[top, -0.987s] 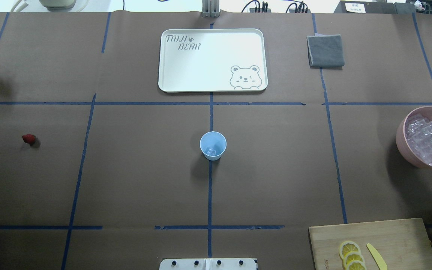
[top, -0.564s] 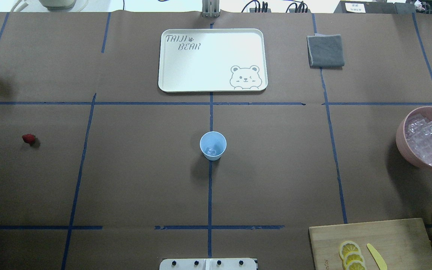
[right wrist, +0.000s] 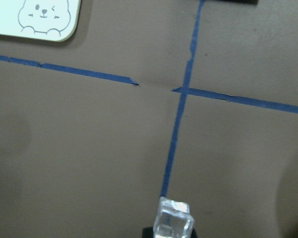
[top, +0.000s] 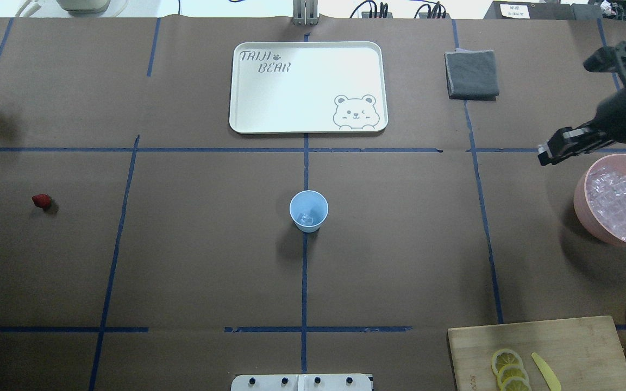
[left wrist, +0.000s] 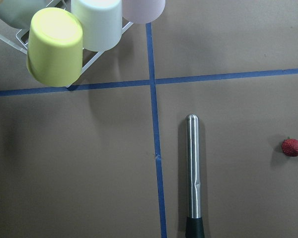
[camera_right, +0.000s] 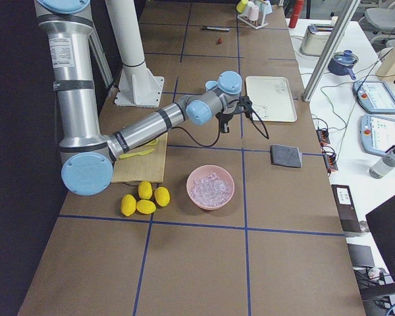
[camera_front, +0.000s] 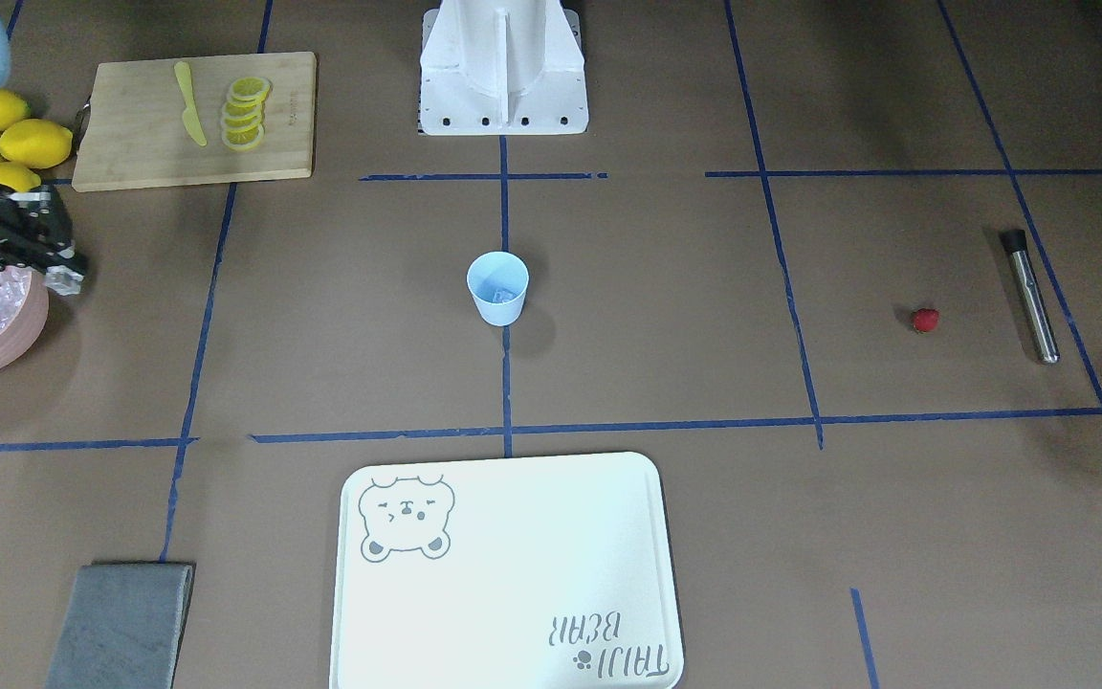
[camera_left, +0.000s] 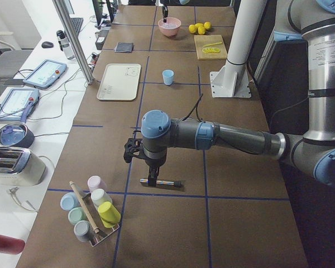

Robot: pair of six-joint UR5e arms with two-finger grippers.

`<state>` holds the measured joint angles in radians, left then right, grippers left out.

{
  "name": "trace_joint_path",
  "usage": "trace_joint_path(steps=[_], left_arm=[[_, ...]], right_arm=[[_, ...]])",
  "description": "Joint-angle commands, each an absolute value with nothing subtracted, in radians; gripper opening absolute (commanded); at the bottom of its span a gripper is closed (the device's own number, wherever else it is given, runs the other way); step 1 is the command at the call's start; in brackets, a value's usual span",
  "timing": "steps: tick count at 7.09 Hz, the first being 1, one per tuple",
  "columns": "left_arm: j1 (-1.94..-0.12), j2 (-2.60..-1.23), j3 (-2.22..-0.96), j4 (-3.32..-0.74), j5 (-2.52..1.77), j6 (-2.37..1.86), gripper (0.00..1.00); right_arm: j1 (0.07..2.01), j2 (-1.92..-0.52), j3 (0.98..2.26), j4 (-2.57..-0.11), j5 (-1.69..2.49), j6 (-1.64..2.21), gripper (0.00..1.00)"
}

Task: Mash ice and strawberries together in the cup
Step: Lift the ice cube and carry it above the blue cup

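Strawberry (camera_front: 925, 320) near steel rod (camera_front: 1031, 299)

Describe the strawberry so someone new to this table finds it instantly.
From the blue cup at the middle of the table, look far toward the robot's left side. A steel rod with a black end lies there. The strawberry sits beside it, not touching: the only small red thing around.
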<state>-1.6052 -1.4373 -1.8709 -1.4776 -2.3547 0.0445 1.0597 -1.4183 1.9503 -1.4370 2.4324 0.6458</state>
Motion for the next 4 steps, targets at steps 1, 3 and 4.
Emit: trace_joint_path(steps=[1, 3, 4], left_arm=[[-1.605, -1.437, -1.864, -1.479, -2.355, 0.044, 1.00], [-1.605, -1.437, -1.862, -1.479, -2.355, 0.044, 1.00], [-1.605, -1.437, -1.861, -1.479, -2.353, 0.044, 1.00]], right_arm=[[0.898, -1.185, 1.945, -1.573, 2.363, 0.858, 0.00], [0.716, -1.007, 1.898, -1.647, 2.167, 1.024, 0.00], [0.643, -0.943, 1.849, -1.647, 2.093, 1.096, 0.00]])
